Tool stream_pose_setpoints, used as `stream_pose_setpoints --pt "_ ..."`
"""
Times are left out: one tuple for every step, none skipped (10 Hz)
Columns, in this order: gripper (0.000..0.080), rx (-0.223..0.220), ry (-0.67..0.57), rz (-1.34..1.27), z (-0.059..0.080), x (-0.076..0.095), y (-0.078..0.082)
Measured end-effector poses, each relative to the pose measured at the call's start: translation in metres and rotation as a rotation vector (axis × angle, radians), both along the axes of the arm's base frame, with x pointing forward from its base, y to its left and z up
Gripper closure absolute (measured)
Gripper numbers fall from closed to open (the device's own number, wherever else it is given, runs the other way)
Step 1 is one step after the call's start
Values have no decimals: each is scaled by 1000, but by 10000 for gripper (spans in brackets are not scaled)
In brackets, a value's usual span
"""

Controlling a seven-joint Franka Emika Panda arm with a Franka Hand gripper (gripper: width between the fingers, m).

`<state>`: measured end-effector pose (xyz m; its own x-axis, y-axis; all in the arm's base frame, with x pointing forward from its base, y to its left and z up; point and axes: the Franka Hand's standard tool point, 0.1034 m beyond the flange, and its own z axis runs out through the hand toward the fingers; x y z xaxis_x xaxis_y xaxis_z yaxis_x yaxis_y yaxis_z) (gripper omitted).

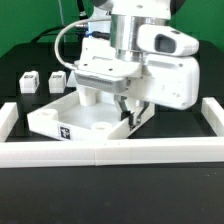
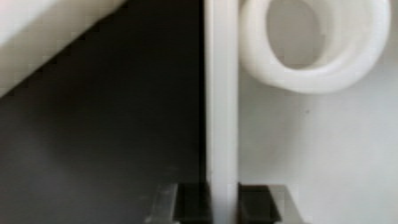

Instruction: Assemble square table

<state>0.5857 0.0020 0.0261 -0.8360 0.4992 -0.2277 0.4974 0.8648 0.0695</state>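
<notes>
Wrist view looks along the square table top (image 2: 320, 150). Its thin upright rim runs between the two dark fingers (image 2: 178, 205) of the gripper (image 2: 221, 203), which are clamped shut on it, and a round socket (image 2: 267, 62) sits just inside the rim. In the exterior view the top (image 1: 95, 122) lies on the black table (image 1: 25, 108), close behind the long white border wall (image 1: 110, 152). Two leg blocks (image 1: 30, 82) (image 1: 57, 78) stand apart on the exterior view's left. The arm (image 1: 165, 65) hides the top's far side.
</notes>
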Motion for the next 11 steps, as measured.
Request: stream_pose_setpoints --pt "739 -18 16 52 -2 -3 -4" --pt "739 -38 17 103 -2 -4 -6" --pt "739 -49 19 131 -3 -5 -7" --pt "739 -79 28 229 -5 -7 -9" --pt "739 -129 65 395 -7 -11 -11" --pt "739 -170 102 543 0 -9 -2" --pt "739 -169 127 591 3 -11 12" --pt "739 -158 127 576 0 -12 10" --pt "739 -157 130 571 -1 -13 8" --pt "739 -157 130 570 -1 -13 8" --pt "739 -156 131 570 -2 -14 8"
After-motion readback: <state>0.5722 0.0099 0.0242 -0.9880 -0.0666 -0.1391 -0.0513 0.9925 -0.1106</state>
